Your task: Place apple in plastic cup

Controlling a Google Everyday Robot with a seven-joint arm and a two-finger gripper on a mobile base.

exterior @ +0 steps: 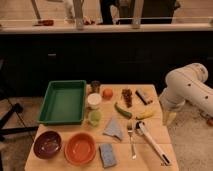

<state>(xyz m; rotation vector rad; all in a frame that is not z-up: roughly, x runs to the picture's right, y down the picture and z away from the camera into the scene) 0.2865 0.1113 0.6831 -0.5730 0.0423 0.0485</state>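
Observation:
The apple (107, 93), small and orange-red, sits on the wooden table (150, 160) near its far middle. The plastic cup (94, 117), pale yellow-green, stands upright in front and to the left of it, beside the green tray. Between them is a white cup (93, 100), and a small dark cup (95, 86) stands behind. My gripper (169, 118) hangs pointing down off the table's right edge, far from both apple and cup, open and holding nothing.
A green tray (63, 101) fills the table's left. A purple bowl (48, 144), an orange bowl (80, 148) and a blue sponge (107, 155) line the front. A cloth (113, 129), fork (131, 140), white-handled utensil (152, 142), banana (145, 114), green vegetable (122, 110) and snacks (127, 96) lie on the right.

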